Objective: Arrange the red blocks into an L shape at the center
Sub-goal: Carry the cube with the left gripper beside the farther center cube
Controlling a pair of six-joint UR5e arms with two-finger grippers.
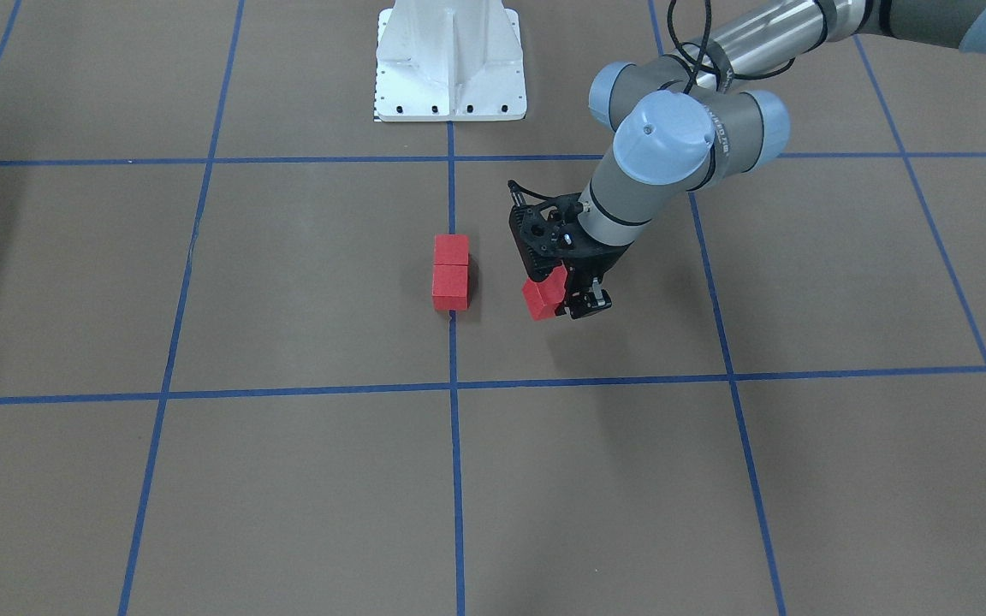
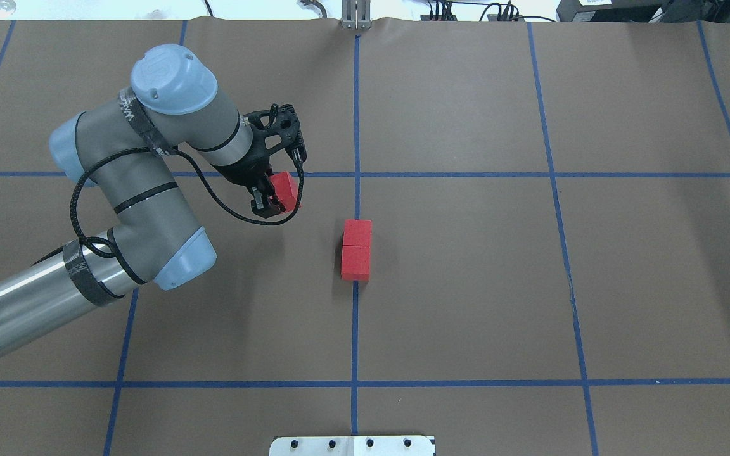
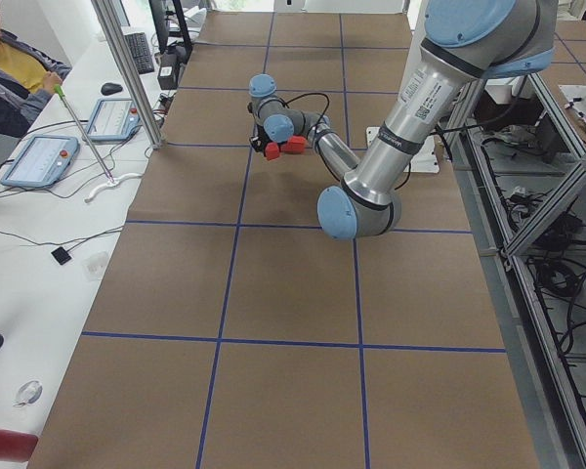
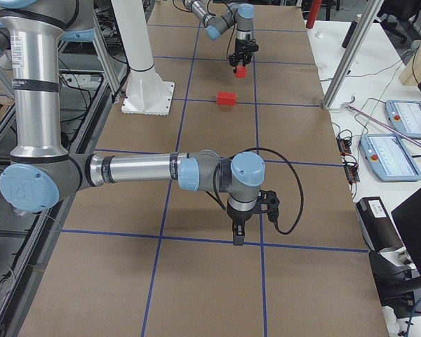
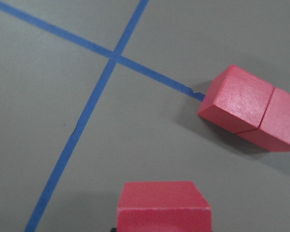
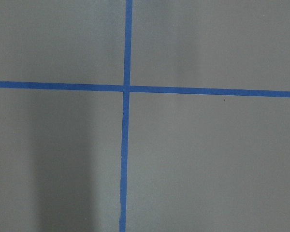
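While the left tool (image 2: pixel 275 197) grips the third red block (image 2: pixel 286 187), the joined pair (image 2: pixel 357 259) lies to its right, long axis along the centre line (image 2: pixel 355 126)

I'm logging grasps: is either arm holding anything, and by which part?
The left gripper holds a red block, pinched on two opposite sides. The right gripper is empty.

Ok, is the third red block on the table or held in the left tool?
Held: the left tool grips the third block, tilted, apart from the joined pair.
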